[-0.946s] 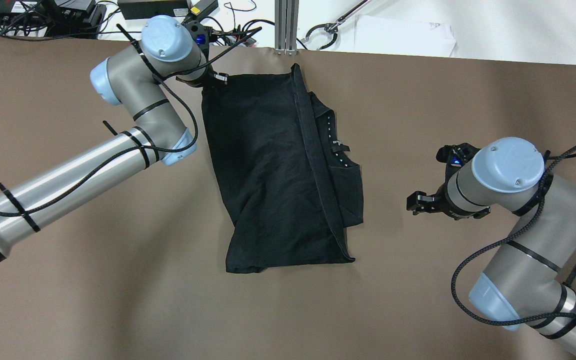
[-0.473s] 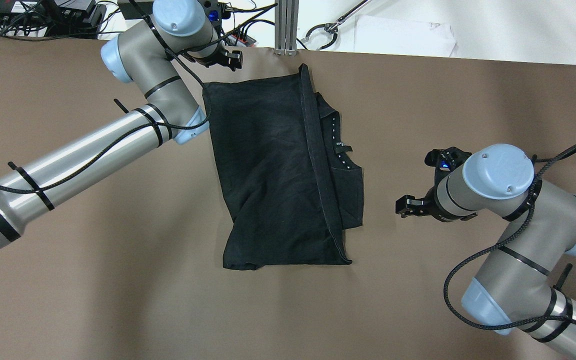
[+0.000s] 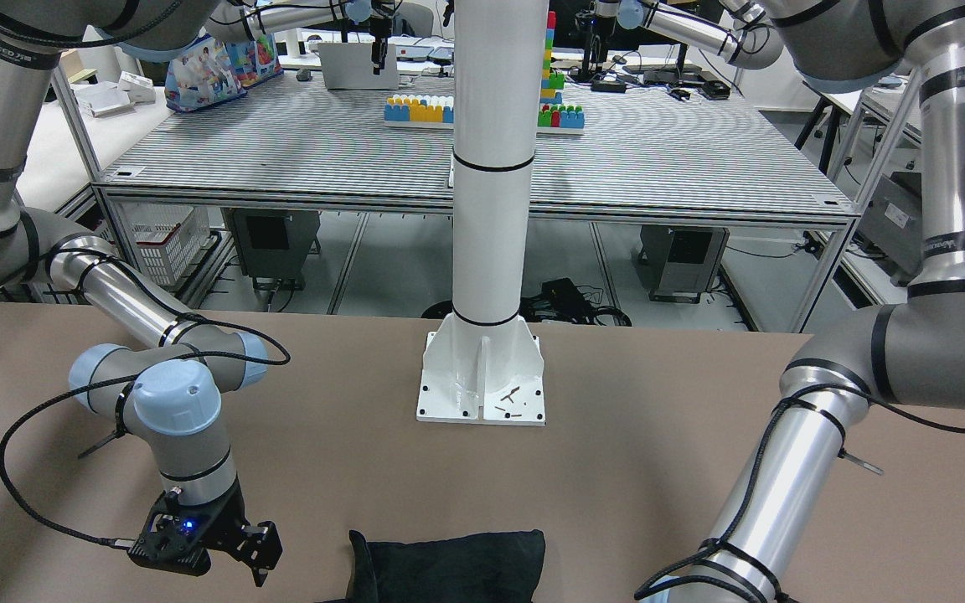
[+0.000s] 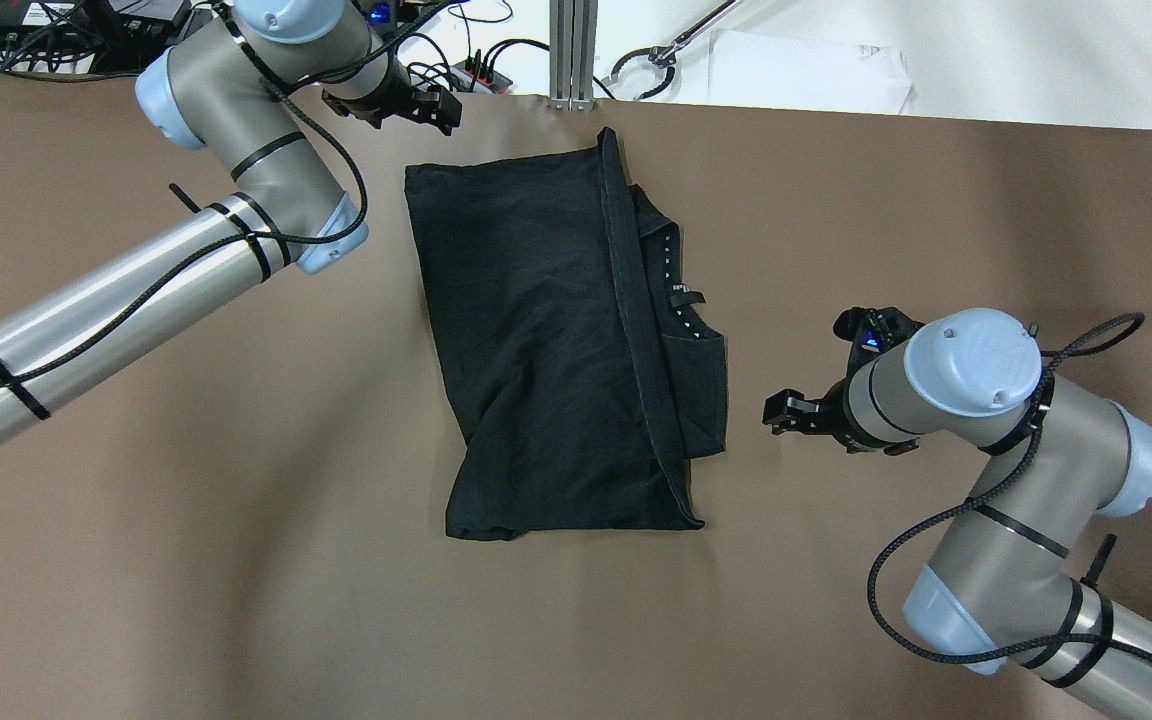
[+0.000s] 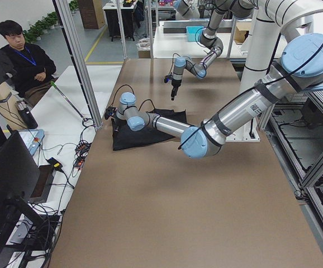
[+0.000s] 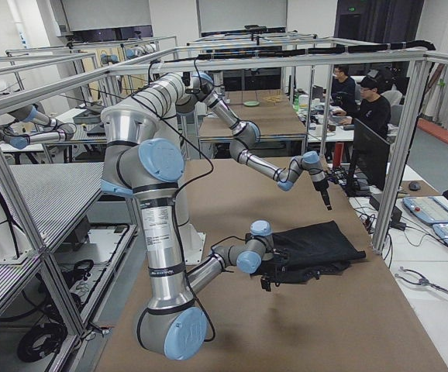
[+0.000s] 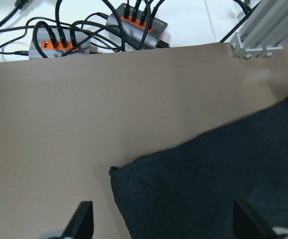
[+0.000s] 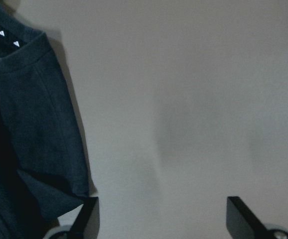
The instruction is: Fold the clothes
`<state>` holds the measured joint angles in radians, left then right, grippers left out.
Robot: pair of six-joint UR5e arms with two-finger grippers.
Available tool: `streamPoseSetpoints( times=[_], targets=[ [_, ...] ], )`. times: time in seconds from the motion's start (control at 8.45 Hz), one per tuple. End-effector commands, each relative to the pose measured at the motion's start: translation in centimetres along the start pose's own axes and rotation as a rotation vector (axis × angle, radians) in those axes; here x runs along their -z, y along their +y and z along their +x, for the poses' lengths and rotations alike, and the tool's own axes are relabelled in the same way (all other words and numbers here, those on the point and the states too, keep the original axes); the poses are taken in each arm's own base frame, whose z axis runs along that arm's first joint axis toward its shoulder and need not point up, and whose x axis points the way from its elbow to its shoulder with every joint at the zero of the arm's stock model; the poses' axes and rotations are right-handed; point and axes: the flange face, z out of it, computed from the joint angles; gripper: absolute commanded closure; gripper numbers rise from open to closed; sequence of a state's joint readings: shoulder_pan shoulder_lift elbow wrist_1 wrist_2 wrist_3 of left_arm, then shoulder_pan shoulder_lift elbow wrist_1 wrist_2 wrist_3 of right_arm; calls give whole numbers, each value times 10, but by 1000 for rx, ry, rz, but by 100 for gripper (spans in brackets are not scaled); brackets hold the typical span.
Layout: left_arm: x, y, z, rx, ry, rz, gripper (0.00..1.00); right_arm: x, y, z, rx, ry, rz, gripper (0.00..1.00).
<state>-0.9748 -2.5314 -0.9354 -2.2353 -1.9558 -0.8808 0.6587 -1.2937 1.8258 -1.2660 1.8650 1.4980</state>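
The black cloth [image 4: 556, 340] lies flat mid-table, folded over itself, with a hemmed edge running from far to near. It also shows in the front view [image 3: 449, 569] and in the left wrist view [image 7: 223, 179]. My left gripper [image 4: 443, 110] is open and empty, just beyond the cloth's far left corner by the table's far edge; its fingers straddle that corner in the left wrist view [image 7: 164, 221]. My right gripper [image 4: 774, 413] is open and empty, a short way right of the cloth's right edge [image 8: 29, 129], above bare table.
Power strips and cables [image 7: 134, 25] lie just past the far edge beside an aluminium post [image 4: 573, 50]. The white pillar [image 3: 487, 209] stands on its base plate [image 3: 482, 394] at the robot's side. Operators sit beyond the table [image 5: 22, 56].
My left gripper has left the cloth's far left corner and drawn back toward the far edge. My right gripper has moved closer to the cloth's right edge.
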Motion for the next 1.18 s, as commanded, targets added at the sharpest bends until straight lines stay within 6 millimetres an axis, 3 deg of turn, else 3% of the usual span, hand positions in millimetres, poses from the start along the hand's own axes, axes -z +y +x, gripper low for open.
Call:
streamPoseSetpoints(
  times=[0.0, 0.12, 0.24, 0.47, 0.83, 0.95, 1.06],
  targets=[
    [5, 8, -2, -1, 16, 2, 0, -28, 33, -35, -207, -91, 78, 12],
    [5, 8, -2, 1, 16, 2, 0, -44, 33, -55, -253, -106, 96, 14],
    [5, 9, -4, 1, 16, 2, 0, -55, 30, -59, -261, -111, 108, 20],
    [5, 11, -4, -2, 16, 1, 0, -54, 30, -59, -259, -131, 105, 36],
    [5, 10, -3, -2, 16, 1, 0, -54, 30, -59, -259, -135, 104, 77],
    [6, 10, -2, -3, 18, 3, 0, -53, 30, -59, -258, -136, 103, 99],
    [6, 10, -2, -3, 18, 3, 0, -48, 32, -62, -261, -147, 101, 100]
  ],
)
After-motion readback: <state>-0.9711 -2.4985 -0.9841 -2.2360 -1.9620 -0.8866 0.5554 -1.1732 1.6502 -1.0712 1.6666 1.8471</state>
